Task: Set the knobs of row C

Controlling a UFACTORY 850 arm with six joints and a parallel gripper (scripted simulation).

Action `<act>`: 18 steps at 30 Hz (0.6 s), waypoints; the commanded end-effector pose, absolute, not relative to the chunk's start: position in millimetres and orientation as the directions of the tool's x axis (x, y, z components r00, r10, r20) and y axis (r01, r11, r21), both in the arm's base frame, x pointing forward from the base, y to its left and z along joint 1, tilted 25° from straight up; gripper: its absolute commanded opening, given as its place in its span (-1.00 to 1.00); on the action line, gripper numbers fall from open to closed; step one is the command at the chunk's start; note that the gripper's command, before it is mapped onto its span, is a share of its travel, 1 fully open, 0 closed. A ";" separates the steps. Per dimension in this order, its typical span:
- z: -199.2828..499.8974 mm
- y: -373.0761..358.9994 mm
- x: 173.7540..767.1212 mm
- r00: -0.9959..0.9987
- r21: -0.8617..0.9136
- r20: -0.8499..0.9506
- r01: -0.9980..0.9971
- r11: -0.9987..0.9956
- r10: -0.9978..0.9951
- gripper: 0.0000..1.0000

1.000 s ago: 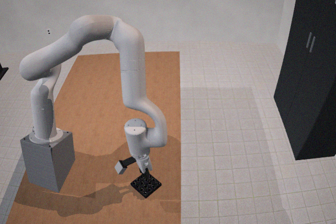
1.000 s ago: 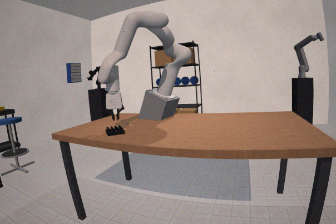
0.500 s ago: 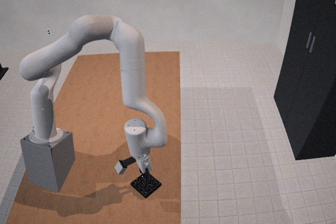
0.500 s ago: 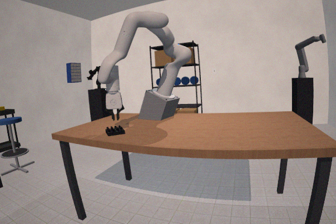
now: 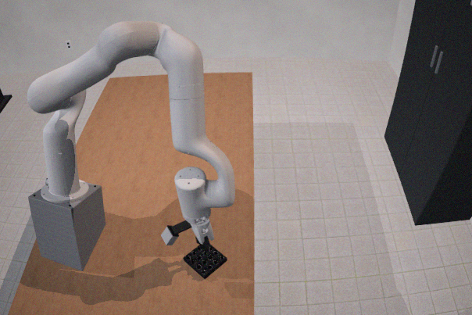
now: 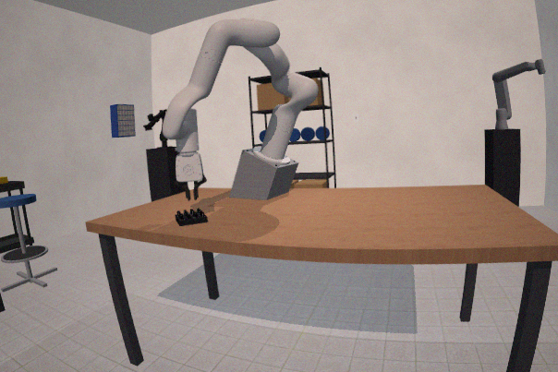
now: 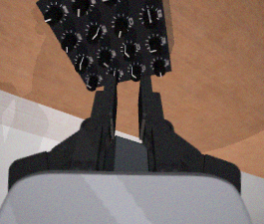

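Observation:
The black knob box stands on the wooden table near its edge; it also shows in the exterior view. In the wrist view the knob box fills the upper part, turned at an angle, with white lines on its several knobs. My gripper hangs a little above the box's near edge, apart from it. Its fingers stand narrowly apart with nothing between them, and the tips lie over the box's lower edge row. The knob names are too small to read.
The arm's grey base block stands on the table to the left of the box. The table edge runs close to the right of the box. A stool and a shelf stand off the table.

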State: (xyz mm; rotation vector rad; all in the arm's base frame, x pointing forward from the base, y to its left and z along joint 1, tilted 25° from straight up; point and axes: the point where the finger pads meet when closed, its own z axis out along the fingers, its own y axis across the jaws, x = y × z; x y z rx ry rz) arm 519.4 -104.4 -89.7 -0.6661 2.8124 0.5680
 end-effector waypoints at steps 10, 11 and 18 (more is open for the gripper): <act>-96.6 -101.6 520.9 -0.879 0.319 -0.274 -0.465 0.826 -0.390 -0.61; -97.7 -101.1 521.0 -0.879 0.319 -0.274 -0.465 0.826 -0.390 -0.61; -104.6 -97.9 521.7 -0.879 0.319 -0.274 -0.465 0.825 -0.390 -0.61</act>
